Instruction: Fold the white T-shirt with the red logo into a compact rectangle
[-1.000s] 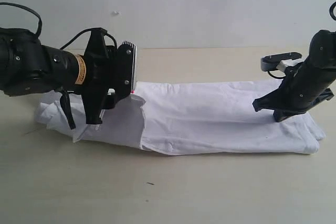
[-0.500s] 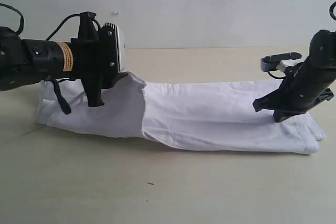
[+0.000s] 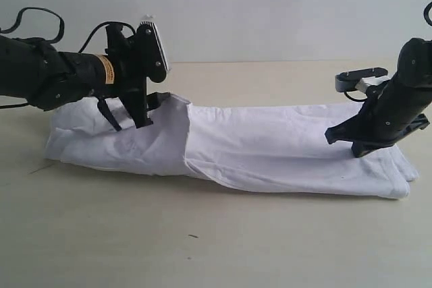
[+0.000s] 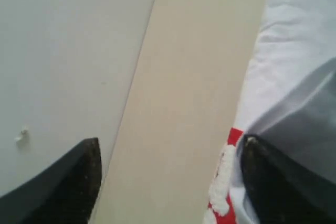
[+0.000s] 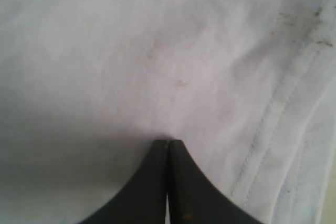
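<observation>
Clenched right tool point(image 5: 168, 142) presses the white T-shirt point(image 3: 270, 146), apparently to anchor it, while released left tool point(image 4: 169, 140) hovers beside the red logo point(image 4: 224, 177).

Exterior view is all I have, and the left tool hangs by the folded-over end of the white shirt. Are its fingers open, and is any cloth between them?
Observer: The left wrist view shows the left tool open. Only bare table lies between its fingers, and the white T-shirt sits beside one of them.
Operator: Any print showing there?
Observer: Yes. A strip of the red logo with puffy white lettering peeks out at the shirt's edge, right by that finger.
Operator: And the other arm?
Observer: In the right wrist view the right tool is shut, with its tips down on the cloth near a stitched seam.
</observation>
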